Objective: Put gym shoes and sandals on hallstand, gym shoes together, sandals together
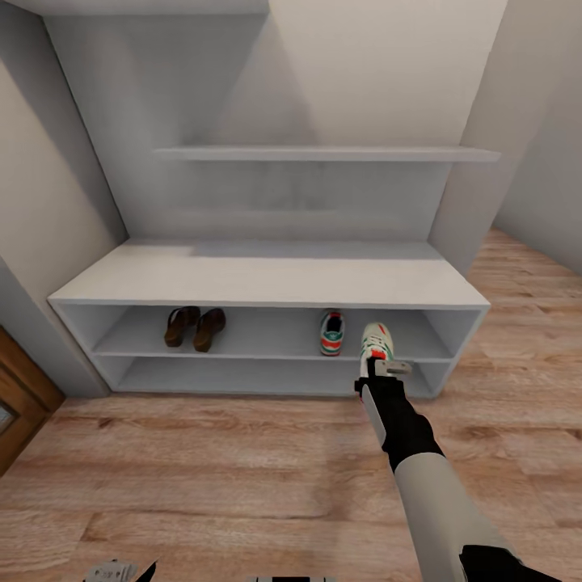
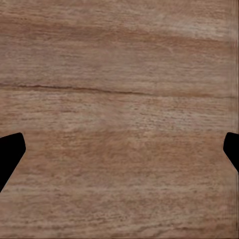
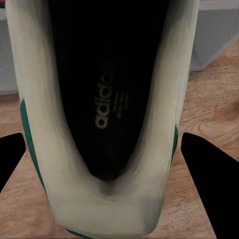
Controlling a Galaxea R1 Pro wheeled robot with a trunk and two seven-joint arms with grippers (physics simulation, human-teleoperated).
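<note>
Right gripper (image 1: 377, 365) clamped on second gym shoe (image 1: 374, 339) at shelf edge (image 1: 267, 356); early release risks it tipping onto the floor (image 1: 242, 469), or nudging the shelved shoe (image 1: 331, 333).

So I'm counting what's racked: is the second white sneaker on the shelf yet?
Not yet. The white green-striped sneaker is held by the right gripper at the pale grey rack's front edge.

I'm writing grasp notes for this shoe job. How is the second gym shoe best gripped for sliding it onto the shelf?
By the heel end, coming from behind, as the right gripper appears to hold it. The gym shoe points toe-first at the hallstand, and its narrow heel sits between the fingers. That likely leaves the toe free to enter beside the shelved gym shoe.
</note>
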